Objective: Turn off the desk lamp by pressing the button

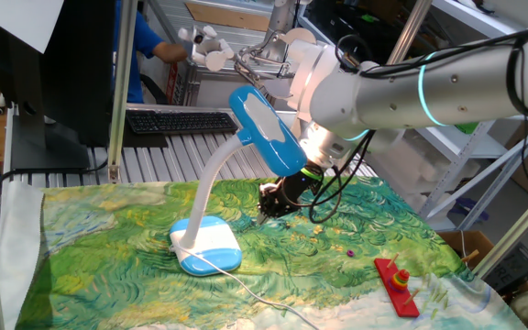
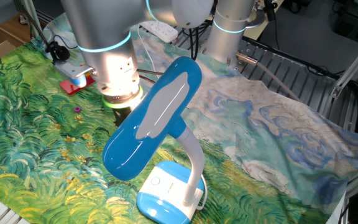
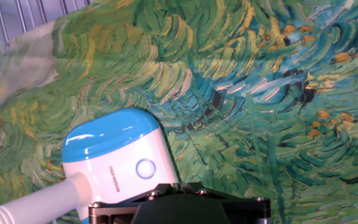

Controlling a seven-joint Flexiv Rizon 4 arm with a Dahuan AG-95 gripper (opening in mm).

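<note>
One desk lamp (image 1: 236,174) stands on the tabletop (image 1: 108,238), which is covered by a green and blue painted cloth. Its blue-and-white base (image 2: 165,191) sits near the cloth's middle, the white gooseneck (image 1: 211,188) curving up to the oblong blue head (image 2: 153,118). On the base's white top plate lies the button (image 3: 145,168), a small round ring. The gripper (image 1: 273,203) hangs above the cloth just beside the base, under the lamp head. The jaws are closed. A red toy (image 1: 397,284) lies well apart.
</note>
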